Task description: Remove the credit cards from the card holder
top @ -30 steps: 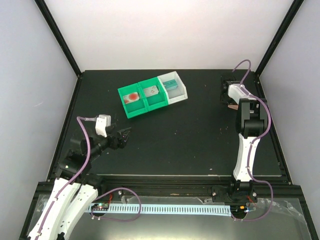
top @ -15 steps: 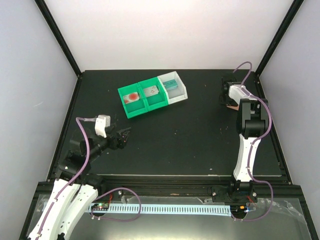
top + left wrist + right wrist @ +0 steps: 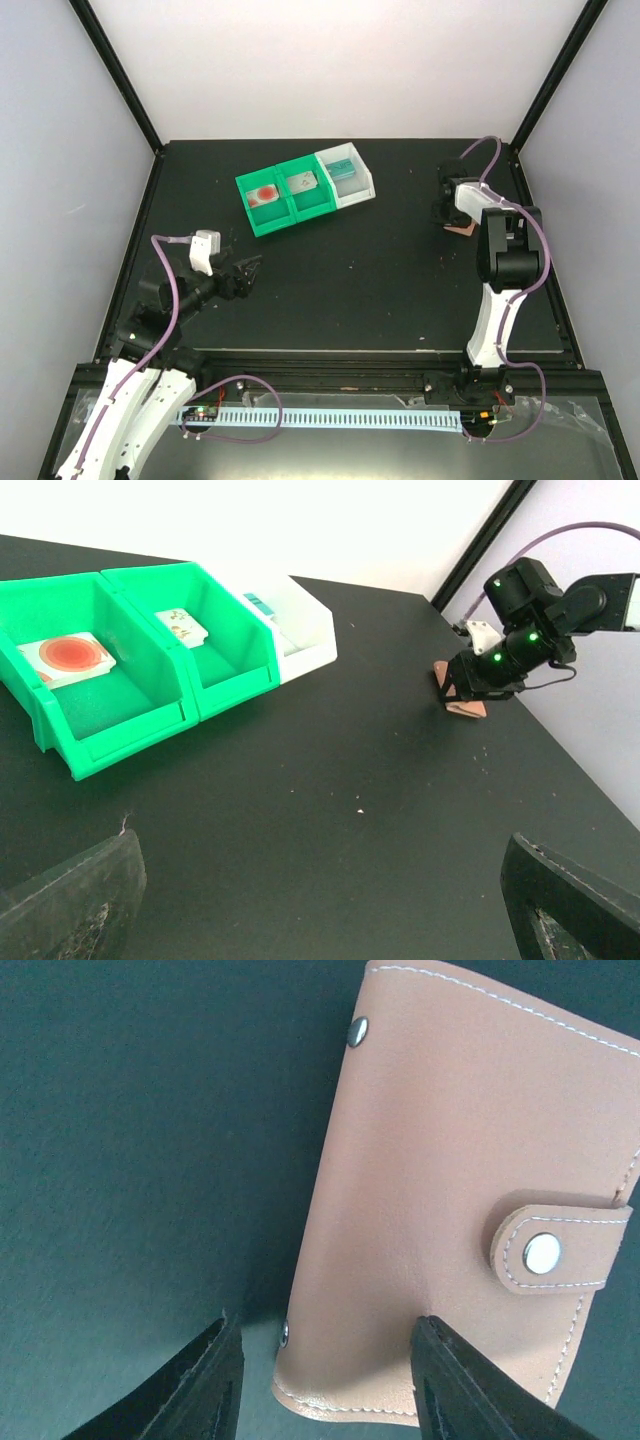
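Note:
The card holder (image 3: 450, 1190) lies shut on the black table at the right rear, salmon-brown leather with its snap tab fastened. It also shows as a small brown patch (image 3: 462, 229) under the right wrist. My right gripper (image 3: 323, 1325) hangs just above its near left corner, open. One finger is over the bare table beside the edge and the other is over the leather. Three credit cards lie in the bins: a red-marked one (image 3: 265, 193), a white one (image 3: 301, 183) and a teal one (image 3: 344, 169). My left gripper (image 3: 250, 268) is open and empty, far from them at the left.
Two joined green bins (image 3: 290, 212) and a white bin (image 3: 362, 186) stand at the back centre. The black frame posts and the table's right edge (image 3: 545, 270) are close to the right arm.
The right arm has swung so that its gripper sits a little further left and nearer over the card holder, with its jaws slightly narrower. The left arm has not moved.

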Available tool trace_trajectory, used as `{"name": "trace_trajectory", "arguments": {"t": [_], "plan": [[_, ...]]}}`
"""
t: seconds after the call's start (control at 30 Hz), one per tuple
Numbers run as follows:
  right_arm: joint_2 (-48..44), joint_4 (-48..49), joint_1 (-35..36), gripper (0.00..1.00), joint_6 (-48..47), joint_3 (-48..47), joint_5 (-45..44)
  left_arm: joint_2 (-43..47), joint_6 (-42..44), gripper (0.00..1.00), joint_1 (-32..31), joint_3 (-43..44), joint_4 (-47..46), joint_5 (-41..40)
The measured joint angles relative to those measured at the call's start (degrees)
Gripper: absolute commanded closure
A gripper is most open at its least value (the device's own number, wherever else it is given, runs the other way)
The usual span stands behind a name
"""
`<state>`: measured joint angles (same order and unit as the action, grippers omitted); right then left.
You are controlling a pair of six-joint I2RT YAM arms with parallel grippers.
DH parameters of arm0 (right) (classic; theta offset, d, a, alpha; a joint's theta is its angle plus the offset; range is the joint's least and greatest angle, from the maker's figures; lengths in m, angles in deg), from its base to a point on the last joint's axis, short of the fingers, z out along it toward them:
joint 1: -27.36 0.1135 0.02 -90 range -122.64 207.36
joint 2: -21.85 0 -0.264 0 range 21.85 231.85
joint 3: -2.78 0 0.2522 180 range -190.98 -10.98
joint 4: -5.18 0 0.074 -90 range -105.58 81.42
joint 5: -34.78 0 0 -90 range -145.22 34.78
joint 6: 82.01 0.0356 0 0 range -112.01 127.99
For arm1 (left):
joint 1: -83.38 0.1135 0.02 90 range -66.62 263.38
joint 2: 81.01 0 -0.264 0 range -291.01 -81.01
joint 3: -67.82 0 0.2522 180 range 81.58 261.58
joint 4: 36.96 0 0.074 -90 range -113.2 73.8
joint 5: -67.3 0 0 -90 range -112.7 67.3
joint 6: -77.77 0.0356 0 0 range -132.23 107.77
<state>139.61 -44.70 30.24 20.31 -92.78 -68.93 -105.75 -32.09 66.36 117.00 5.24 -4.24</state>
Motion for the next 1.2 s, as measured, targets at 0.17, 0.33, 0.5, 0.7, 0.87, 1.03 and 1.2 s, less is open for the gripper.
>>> {"name": "trace_trajectory", "arguments": {"t": [0.17, 0.33, 0.5, 0.7, 0.87, 1.03, 1.2], "plan": [[-4.9, -0.2, 1.0, 0.59, 0.5, 5.0, 1.2, 0.0, 0.0, 0.01, 0.0, 0.0, 0.0, 0.0], [-7.9, -0.8, 0.5, 0.61, 1.9, 5.4, 0.8, 0.0, 0.0, 0.01, 0.0, 0.0, 0.0, 0.0], [-6.6, -0.8, -1.5, 0.56, 3.7, 2.0, 0.3, 0.0, 0.0, 0.01, 0.0, 0.0, 0.0, -0.2], [-1.9, -1.2, -3.2, 0.56, 4.5, -2.8, -0.4, 0.0, 0.0, 0.01, 0.0, 0.0, 0.0, -0.2], [1.2, -2.3, -4.2, 0.56, 4.4, -4.6, -0.4, 0.0, 0.0, 0.01, 0.0, 0.0, 0.0, -0.2], [1.3, -2.4, -4.3, 0.56, 3.8, -4.7, 0.5, 0.0, 0.0, 0.01, 0.0, -0.1, 0.0, -0.3], [-0.1, -0.1, -3.9, 0.56, 3.2, -1.5, 1.6, 0.0, 0.0, 0.01, 0.0, -0.1, 0.0, -1.0]]}}
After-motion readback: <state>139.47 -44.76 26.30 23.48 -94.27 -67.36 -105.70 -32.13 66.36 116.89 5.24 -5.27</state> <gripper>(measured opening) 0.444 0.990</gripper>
